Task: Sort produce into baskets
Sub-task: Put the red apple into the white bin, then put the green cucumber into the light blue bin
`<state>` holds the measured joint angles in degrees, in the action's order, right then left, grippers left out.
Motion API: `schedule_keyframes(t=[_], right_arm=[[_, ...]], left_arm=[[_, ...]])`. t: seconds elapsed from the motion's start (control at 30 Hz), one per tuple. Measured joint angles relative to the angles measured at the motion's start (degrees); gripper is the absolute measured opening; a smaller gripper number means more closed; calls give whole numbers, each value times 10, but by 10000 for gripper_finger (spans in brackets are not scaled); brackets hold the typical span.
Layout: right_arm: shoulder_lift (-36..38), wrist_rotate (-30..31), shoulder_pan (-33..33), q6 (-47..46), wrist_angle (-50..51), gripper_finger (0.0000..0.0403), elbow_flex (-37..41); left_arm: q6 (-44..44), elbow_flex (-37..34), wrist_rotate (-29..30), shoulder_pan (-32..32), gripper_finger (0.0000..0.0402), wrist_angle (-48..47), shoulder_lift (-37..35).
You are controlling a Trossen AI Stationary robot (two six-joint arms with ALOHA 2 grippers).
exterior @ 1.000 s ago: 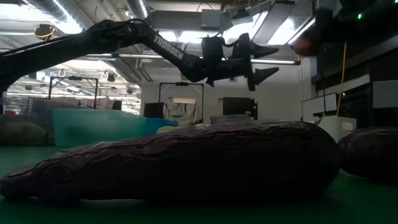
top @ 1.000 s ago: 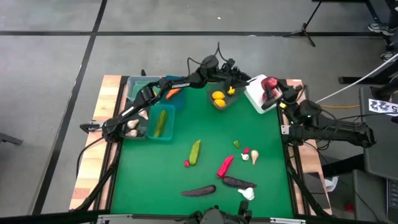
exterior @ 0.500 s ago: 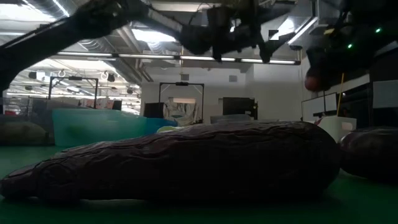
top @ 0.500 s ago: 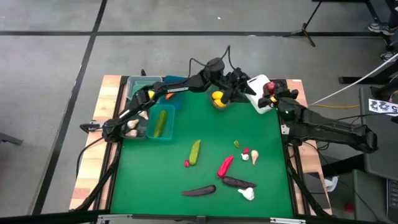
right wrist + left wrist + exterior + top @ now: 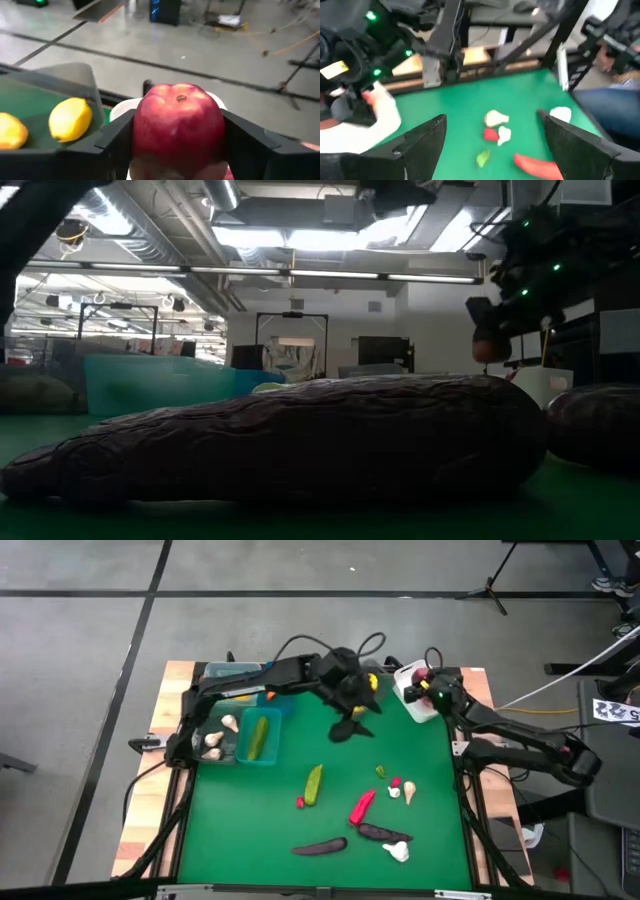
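- the right claw [image 5: 177, 150] is clamped on a red apple [image 5: 178, 122], one dark finger on each side; the apple fills the middle of the right wrist view and hides most of the white basket [image 5: 122, 109] under it.
- from above, that claw [image 5: 428, 686] sits over the white basket [image 5: 412, 700] at the far right corner of the desk [image 5: 420, 840]; the apple shows there only as a small red speck, and whether more fruit lies in the basket cannot be told.
- the left claw [image 5: 352, 720] hangs over the green mat near the far middle, fingers apart with nothing between them; the arm covers the grey basket, so only a bit of yellow shows beside it.
- two lemons [image 5: 70, 119] lie behind a translucent basket wall in the right wrist view, one cut off at the edge.
- the teal basket [image 5: 258, 738] holds a cucumber [image 5: 256, 736]; garlic bulbs [image 5: 213, 745] lie in the tub just beside it — its colour is hard to tell.
- loose on the mat: a second cucumber [image 5: 313, 784], a red pepper [image 5: 361, 806], two eggplants [image 5: 318, 847], garlic [image 5: 396, 852], and small red and green bits too tiny to name.
- in the low view one eggplant [image 5: 290, 440] blocks most of the mat; the apple [image 5: 486, 348] shows dimly at upper right.
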<state>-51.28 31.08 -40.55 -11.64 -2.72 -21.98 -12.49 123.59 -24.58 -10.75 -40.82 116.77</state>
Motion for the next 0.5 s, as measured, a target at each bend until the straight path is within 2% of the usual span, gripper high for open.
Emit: schedule_keyframes(t=[0.13,0.33,0.5], right_arm=[[-49,-32,-32,0,-17,290,0],[-75,-58,-54,23,-33,349,0],[-54,-80,-52,44,-31,368,-11]], left_arm=[[-14,0,88,32,328,-75,-34],[-12,-18,161,83,328,-114,-67],[5,-99,239,124,328,-113,-103]])
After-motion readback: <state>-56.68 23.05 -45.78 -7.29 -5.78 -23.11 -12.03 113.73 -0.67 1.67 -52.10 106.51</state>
